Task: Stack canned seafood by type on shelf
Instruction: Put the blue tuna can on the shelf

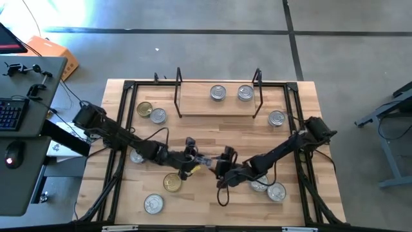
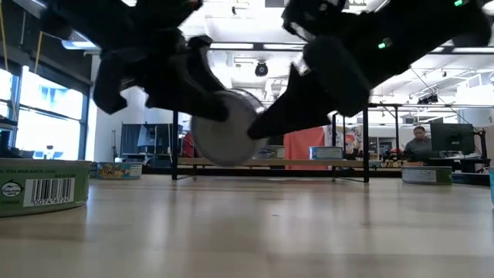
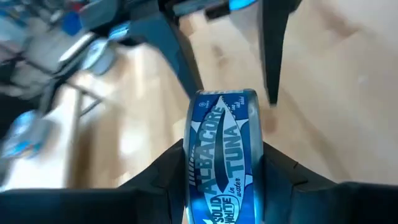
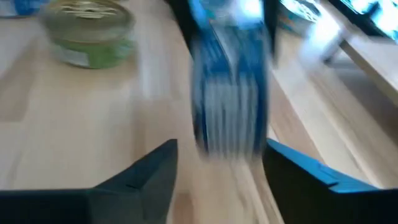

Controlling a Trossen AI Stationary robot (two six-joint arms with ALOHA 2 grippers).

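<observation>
Your left tool [image 1: 201,160] is clamped on a blue tuna tin [image 3: 224,155], held on edge above the middle of the bench [image 1: 212,193]. Your right tool [image 1: 222,162] faces it, fingers apart on either side of the tin, no longer gripping. Two silver-lidded tins [image 1: 219,93] sit on the shelf [image 1: 193,103]; the other tins lie scattered on the bench.

Bare shelf [image 1: 193,103] board beside tins [image 1: 219,93]

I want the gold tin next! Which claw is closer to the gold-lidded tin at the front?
Left. The left claw, gripping a blue tuna tin, hangs just beside the gold-lidded tin; the right claw is farther off.
</observation>
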